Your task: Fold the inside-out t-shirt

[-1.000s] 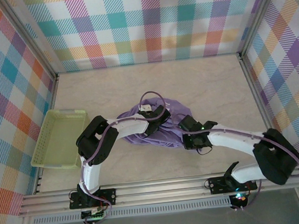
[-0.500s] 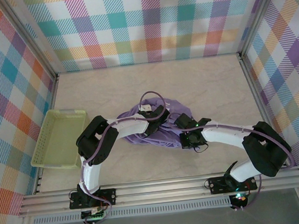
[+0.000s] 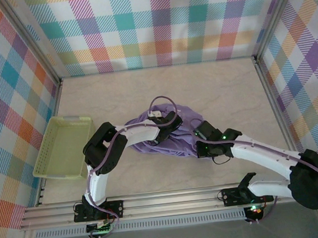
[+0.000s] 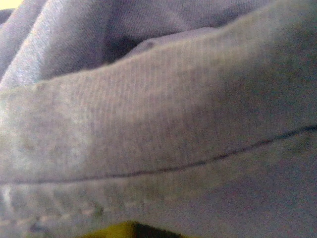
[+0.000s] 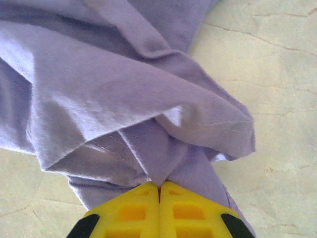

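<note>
The inside-out t-shirt (image 3: pixel 175 145), bunched at centre frame, is pinched by the closed right gripper (image 5: pixel 159 187); the left gripper's opening cannot be told; cloth should be drawn outward gently.

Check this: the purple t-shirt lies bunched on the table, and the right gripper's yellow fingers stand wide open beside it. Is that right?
No. The right wrist view shows the right gripper shut, its yellow fingers pressed together on a fold of the t-shirt. The t-shirt does lie bunched on the table.
</note>
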